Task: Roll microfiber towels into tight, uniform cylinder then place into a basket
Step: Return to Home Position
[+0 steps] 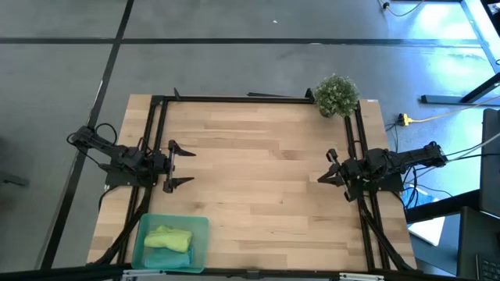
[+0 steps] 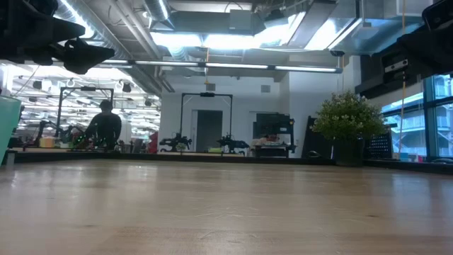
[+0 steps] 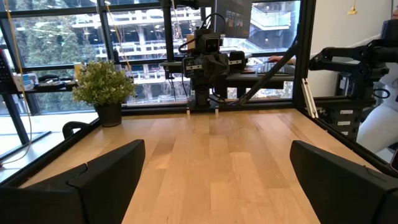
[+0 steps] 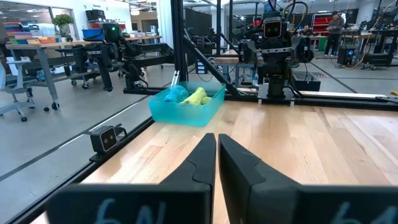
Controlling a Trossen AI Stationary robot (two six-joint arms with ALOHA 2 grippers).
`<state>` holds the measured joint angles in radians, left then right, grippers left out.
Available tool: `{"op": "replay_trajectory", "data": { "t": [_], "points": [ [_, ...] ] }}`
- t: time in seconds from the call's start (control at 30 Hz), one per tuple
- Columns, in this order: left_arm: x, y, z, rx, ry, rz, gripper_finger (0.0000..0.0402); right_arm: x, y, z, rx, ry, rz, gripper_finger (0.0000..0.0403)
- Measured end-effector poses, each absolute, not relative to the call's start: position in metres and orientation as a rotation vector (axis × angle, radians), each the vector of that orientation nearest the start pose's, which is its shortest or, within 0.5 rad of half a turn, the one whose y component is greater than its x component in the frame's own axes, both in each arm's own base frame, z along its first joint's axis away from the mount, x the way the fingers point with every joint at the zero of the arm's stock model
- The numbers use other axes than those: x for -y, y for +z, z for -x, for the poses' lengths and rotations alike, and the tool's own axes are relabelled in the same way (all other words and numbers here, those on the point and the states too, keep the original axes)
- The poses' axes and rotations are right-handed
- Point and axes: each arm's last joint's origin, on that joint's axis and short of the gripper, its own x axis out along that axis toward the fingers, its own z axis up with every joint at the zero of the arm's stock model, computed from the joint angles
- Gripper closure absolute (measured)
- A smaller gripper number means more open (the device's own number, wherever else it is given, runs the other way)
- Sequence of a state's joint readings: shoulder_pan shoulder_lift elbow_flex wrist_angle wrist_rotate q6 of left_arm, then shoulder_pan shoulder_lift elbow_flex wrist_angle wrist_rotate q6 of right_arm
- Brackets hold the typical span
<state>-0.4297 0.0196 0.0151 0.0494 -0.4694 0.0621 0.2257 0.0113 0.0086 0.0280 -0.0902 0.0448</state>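
The teal basket [image 1: 198,234] stands at the table's near left corner; it also shows in the right wrist view [image 4: 205,112]. A lime towel [image 1: 170,236] and a teal towel [image 1: 160,257] lie rolled inside it; both show in the right wrist view, lime [image 4: 195,96] and teal [image 4: 175,94]. My left gripper [image 1: 191,165] is open and empty at the table's left side, above the wood. My right gripper [image 1: 321,176] is shut and empty at the right side.
A bushy potted plant [image 1: 337,95] stands at the far right corner. Black frame rails [image 1: 234,98] run along the far, left and right edges. The wooden top [image 1: 258,172] lies bare between the arms. A person shows far off in the room behind.
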Motion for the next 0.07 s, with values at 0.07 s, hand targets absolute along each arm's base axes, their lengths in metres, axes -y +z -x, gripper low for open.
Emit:
{"op": "replay_trajectory", "data": {
  "t": [0.07],
  "points": [
    [0.0276, 0.1718, -0.0916, 0.039, 0.041, -0.042, 0.0005, -0.0244, 0.1683, -0.0947, 0.018, 0.317, -0.046, 0.0382]
  ]
}}
